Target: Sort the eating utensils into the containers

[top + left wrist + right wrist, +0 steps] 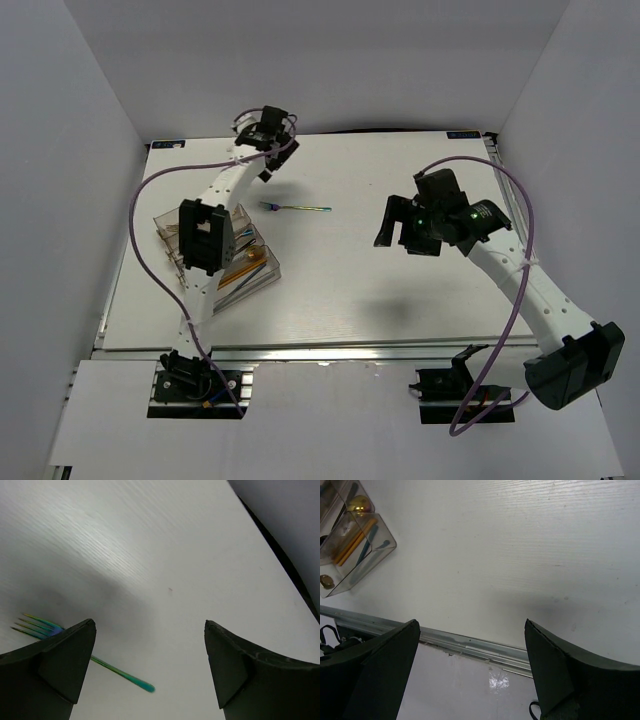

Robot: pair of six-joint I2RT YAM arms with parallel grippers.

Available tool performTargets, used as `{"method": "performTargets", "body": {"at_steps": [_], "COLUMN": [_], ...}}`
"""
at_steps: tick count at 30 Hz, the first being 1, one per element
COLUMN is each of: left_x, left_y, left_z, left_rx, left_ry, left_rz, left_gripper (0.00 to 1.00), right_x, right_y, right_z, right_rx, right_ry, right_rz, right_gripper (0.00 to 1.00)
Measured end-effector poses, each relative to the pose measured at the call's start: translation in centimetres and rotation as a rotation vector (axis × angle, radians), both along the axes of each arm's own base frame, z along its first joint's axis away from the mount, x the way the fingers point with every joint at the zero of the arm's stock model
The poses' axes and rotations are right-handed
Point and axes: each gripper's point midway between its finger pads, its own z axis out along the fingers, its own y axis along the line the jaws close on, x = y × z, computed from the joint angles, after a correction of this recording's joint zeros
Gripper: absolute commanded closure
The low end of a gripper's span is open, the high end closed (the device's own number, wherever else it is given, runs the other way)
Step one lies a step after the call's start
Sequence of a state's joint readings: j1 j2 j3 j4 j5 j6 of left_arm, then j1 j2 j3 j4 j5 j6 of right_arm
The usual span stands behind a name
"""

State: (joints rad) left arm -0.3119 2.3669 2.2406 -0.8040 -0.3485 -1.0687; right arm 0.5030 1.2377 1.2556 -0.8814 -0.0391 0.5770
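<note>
Fork: an iridescent fork (295, 208) lies flat on the bench (400, 310), in the far middle part and close to the tray. Its tines point toward the left arm's side.
Fork, left wrist view: the blue-green tines show beside one finger, which hides part of the shaft. The handle tip lies bare on the white surface.
Sorted utensils: gold utensils (351, 542) and blue ones lie lengthwise in the compartments. A round gold spoon bowl shows at one end, but the other kinds cannot be told.
Tray: the clear organiser tray (262, 272) sits askew on the left part of the bench, partly hidden under the left arm (225, 195).
Left fingers (65, 655): spread wide with nothing between them, hanging above the bench just beside the fork.
Right fingers (560, 665): spread wide and empty, over the right part of the bench, well apart from fork and tray.
Bench: white, with a faint wood grain.
</note>
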Motion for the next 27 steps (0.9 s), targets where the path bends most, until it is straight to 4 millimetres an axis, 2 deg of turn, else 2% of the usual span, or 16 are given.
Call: {"method": "performTargets", "body": {"at_steps": [4, 6, 10, 12, 14, 17, 19, 22, 24, 25, 27], "left_x": [-0.4, -1.5, -3.6, -4.3, -5.3, -8.0, -11.1, -17.5, -22.0, -23.6, -26.0], "left_y": [-5.5, -7.4, -8.6, -8.2, -6.7, -2.4, 1.2, 7.3, 10.7, 11.8, 12.5], "left_z": [3.3, 3.7, 3.0, 3.5, 5.1, 10.6, 15.4, 21.7, 24.1, 24.7, 25.0], "left_rx": [-0.008, -0.012, 0.024, 0.061, 0.111, 0.194, 0.233, 0.265, 0.261, 0.258, 0.226], "left_ry": [-0.075, -0.083, -0.049, -0.043, -0.041, -0.079, -0.138, -0.246, -0.309, -0.336, -0.383], "left_rz": [-0.113, -0.146, -0.189, -0.195, -0.173, -0.088, -0.006, 0.117, 0.168, 0.175, 0.138], "left_gripper": [0.02, 0.02, 0.02, 0.02, 0.02, 0.02, 0.02, 0.02, 0.02, 0.02, 0.02], "right_x": [0.0, 0.2, 1.2, 2.9, 4.9, 8.4, 12.1, 17.8, 20.5, 21.3, 22.3], "right_y": [-0.1, 0.0, 0.5, 1.4, 2.3, 3.7, 4.9, 7.8, 9.8, 10.8, 13.5], "right_z": [-0.3, -0.5, -1.4, -2.2, -3.4, -4.9, -5.5, -6.8, -8.4, -9.2, -11.0], "right_rx": [0.001, 0.007, -0.001, -0.007, -0.017, -0.034, -0.052, -0.06, -0.092, -0.116, -0.161], "right_ry": [0.009, 0.008, -0.015, -0.044, -0.059, -0.053, -0.051, -0.076, -0.11, -0.132, -0.185], "right_rz": [-0.017, -0.024, 0.023, 0.067, 0.099, 0.103, 0.064, 0.046, 0.097, 0.145, 0.29], "right_gripper": [0.11, 0.11, 0.11, 0.11, 0.1, 0.11, 0.11, 0.11, 0.11, 0.11, 0.11]}}
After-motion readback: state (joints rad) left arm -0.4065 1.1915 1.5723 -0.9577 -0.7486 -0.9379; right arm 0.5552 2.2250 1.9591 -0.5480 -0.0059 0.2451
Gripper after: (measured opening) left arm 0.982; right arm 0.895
